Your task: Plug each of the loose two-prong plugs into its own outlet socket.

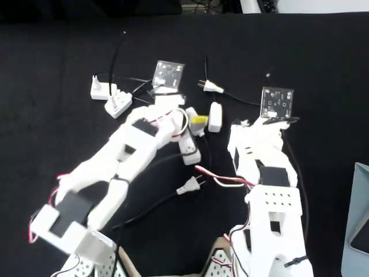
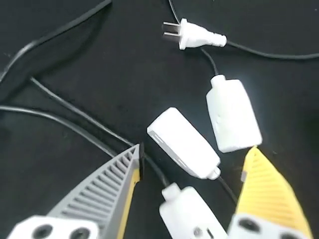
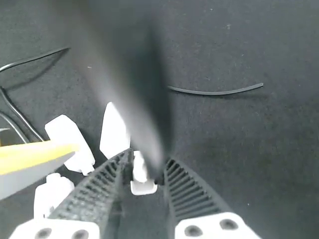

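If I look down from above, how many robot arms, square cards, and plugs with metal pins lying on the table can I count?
Robot arms: 2
Square cards: 2
Plugs with pins: 2
Total: 6

A black cloth [image 1: 57, 52] covers the whole table. It is flat and dull, with a few tiny pale specks on it. Past the far edge of the cloth there is a white strip [image 1: 323, 5] at the right corner. Beside the strip are some dark things, too dim to tell apart. At the right edge of the cloth stands a grey-blue box [image 1: 353, 184] with something dark inside. At the near edge of the cloth lies a bit of brown cardboard [image 1: 219, 245].
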You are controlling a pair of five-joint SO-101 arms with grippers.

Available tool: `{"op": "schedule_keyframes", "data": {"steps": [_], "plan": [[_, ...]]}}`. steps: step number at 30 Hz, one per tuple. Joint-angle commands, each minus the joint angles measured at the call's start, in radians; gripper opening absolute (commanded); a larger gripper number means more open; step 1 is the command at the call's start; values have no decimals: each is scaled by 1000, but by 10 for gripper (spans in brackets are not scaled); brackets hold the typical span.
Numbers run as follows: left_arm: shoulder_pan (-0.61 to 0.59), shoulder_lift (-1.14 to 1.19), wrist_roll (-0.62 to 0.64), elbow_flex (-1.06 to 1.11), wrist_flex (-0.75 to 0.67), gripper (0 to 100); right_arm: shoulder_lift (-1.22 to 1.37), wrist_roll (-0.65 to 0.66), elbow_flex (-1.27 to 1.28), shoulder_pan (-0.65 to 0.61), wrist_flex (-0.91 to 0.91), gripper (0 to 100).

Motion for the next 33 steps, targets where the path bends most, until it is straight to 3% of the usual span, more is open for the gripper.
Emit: {"op": "schedule_keyframes", "data": {"steps": [1, 16, 23, 26, 30, 33], "plan": [[8, 114, 8, -137, -17, 317, -10, -11, -7, 8, -23, 11], [10, 218, 0, -166, -26, 75, -15, -11, -4, 8, -23, 11], [-10, 155, 0, -188, -18, 29, -16, -11, -4, 11, -23, 11], [-19, 60, -5, -153, 0, 29, -16, -11, -4, 11, -23, 11], [-12, -48, -100, -122, 58, 45, -16, -11, -4, 8, -23, 11], [7, -43, -107, -108, 92, 167, -16, -11, -4, 8, -23, 11]]}}
